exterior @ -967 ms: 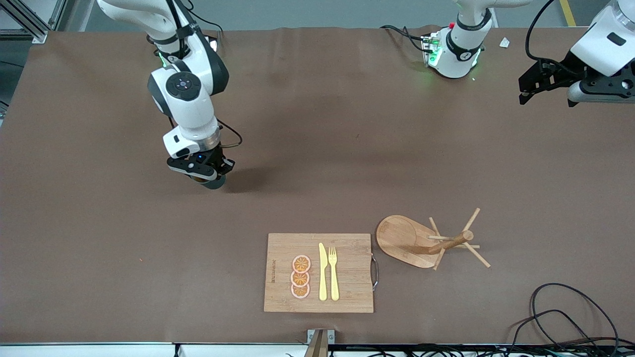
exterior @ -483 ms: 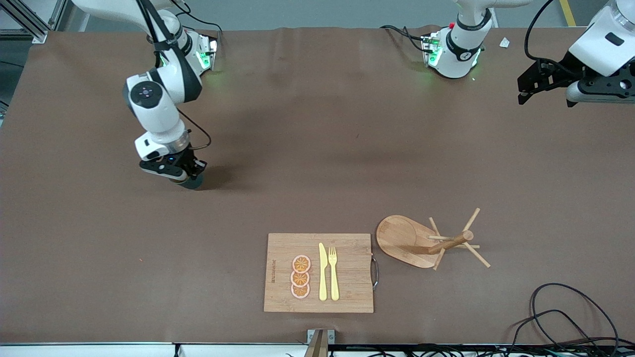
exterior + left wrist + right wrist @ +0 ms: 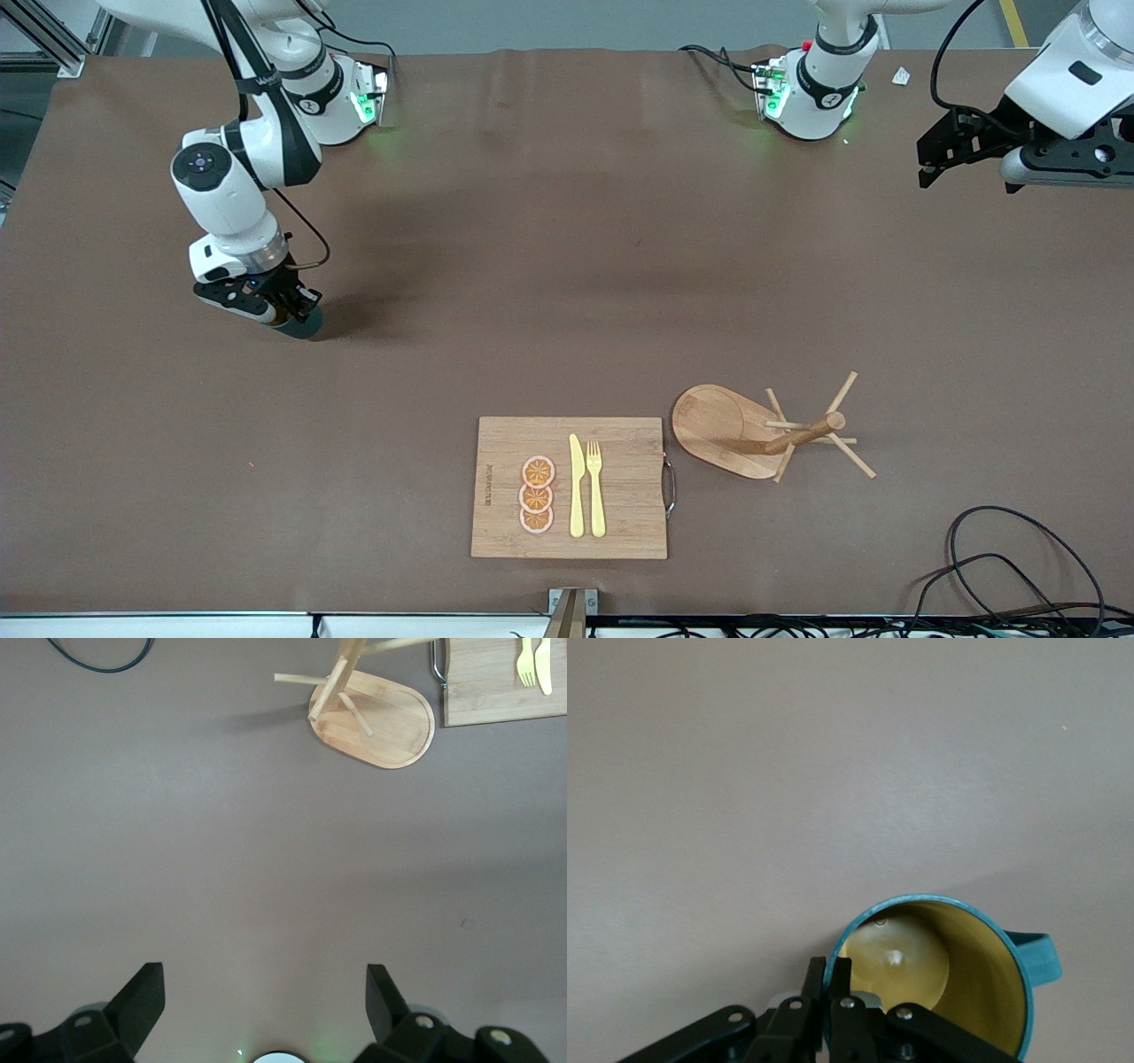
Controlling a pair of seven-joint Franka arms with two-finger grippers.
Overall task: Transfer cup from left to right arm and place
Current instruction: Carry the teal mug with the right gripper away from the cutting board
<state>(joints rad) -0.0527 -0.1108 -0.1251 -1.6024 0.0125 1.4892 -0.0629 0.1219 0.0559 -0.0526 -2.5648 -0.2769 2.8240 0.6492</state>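
Observation:
The cup (image 3: 301,325), dark teal with an ochre-yellow inside, hangs in my right gripper (image 3: 283,313), low over bare table toward the right arm's end. I cannot tell whether it touches the table. In the right wrist view the cup (image 3: 957,966) is upright, its handle pointing away from the gripper (image 3: 829,964). The fingers are shut on the cup's rim, one inside and one outside. My left gripper (image 3: 928,167) waits open and empty, high over the table edge at the left arm's end. It also shows in the left wrist view (image 3: 266,979), over bare table.
A wooden cutting board (image 3: 620,478) with a yellow knife, a fork and orange slices lies near the front camera. A wooden mug rack (image 3: 735,430) stands beside it. Both show in the left wrist view: rack (image 3: 381,722), board (image 3: 496,691). Black cables (image 3: 1019,549) lie at the corner.
My right arm has carried the cup toward the right arm's end of the table, still shut on its rim. The left arm has barely moved.

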